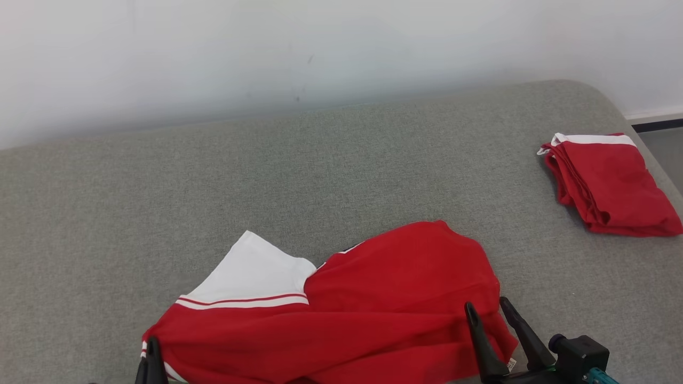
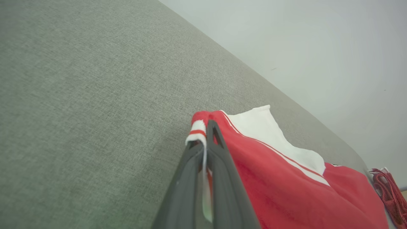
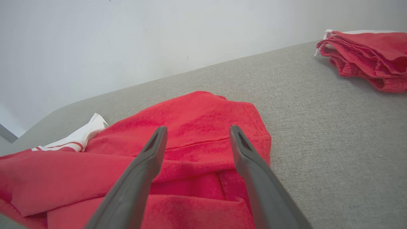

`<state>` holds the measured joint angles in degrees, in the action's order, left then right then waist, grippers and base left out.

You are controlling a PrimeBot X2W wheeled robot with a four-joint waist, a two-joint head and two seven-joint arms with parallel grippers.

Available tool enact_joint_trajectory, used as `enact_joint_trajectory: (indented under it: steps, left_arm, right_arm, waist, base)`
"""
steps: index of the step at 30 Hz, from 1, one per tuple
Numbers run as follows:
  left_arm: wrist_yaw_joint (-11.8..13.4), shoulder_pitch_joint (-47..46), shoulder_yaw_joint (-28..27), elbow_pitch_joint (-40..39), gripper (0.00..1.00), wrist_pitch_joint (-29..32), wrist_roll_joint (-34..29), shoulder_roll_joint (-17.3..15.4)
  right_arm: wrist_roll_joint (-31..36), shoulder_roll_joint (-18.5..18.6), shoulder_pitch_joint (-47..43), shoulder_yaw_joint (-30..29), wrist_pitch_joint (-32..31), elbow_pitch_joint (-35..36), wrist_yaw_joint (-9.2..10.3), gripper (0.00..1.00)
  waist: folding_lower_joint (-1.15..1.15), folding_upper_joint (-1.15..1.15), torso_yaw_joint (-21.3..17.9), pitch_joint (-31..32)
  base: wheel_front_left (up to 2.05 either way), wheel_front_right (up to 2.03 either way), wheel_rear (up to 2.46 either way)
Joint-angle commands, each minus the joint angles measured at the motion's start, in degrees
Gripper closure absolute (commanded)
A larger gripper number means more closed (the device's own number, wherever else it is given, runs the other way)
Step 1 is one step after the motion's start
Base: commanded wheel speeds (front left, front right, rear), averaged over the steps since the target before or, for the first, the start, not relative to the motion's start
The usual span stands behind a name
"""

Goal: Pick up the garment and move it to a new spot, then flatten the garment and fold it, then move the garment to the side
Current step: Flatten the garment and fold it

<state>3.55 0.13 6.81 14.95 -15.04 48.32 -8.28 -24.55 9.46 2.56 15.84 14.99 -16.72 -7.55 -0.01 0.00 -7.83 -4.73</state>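
A red garment (image 1: pixel 373 304) with a white sleeve and striped trim lies rumpled on the grey couch cushion, near the front edge. My left gripper (image 1: pixel 152 349) is at its left end, shut on the striped cuff (image 2: pixel 198 128); the cloth runs between the two fingers. My right gripper (image 1: pixel 488 306) hovers open over the garment's right end (image 3: pixel 206 127), fingers spread with red cloth beneath them and nothing held.
A second red garment (image 1: pixel 608 184) with a white band lies folded at the far right of the cushion (image 1: pixel 267 176); it also appears in the right wrist view (image 3: pixel 369 54). A pale wall (image 1: pixel 320 53) backs the cushion. The cushion's right edge drops to the floor.
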Motion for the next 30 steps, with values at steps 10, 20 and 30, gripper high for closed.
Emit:
enact_joint_trajectory:
  steps: [10, 20, 30]
  left_arm:
    - [-0.86, 0.24, -4.46, 3.45, 0.58, -0.16, -5.41, 1.59]
    - [-2.72, 1.86, -9.75, 3.25, 0.00, -0.17, -9.93, 3.57]
    - [-7.28, 3.61, -7.86, 5.51, 0.00, 3.74, -5.26, 4.50]
  right_arm:
    - [0.00, -0.03, -0.70, -1.03, 0.25, 0.34, 0.15, 0.00]
    - [0.26, -0.49, -1.27, -2.14, 0.25, 0.41, 0.15, 0.00]
    - [0.34, -0.43, -1.82, -2.27, 0.25, 0.40, 0.15, 0.00]
  waist:
    - [0.01, 0.00, 0.27, -0.19]
    - [0.01, 0.00, 1.92, 0.69]
    - [0.01, 0.00, 3.61, 1.78]
  base:
    - [0.00, 0.00, 0.00]
    - [0.00, 0.00, 0.00]
    - [0.00, 0.00, 0.00]
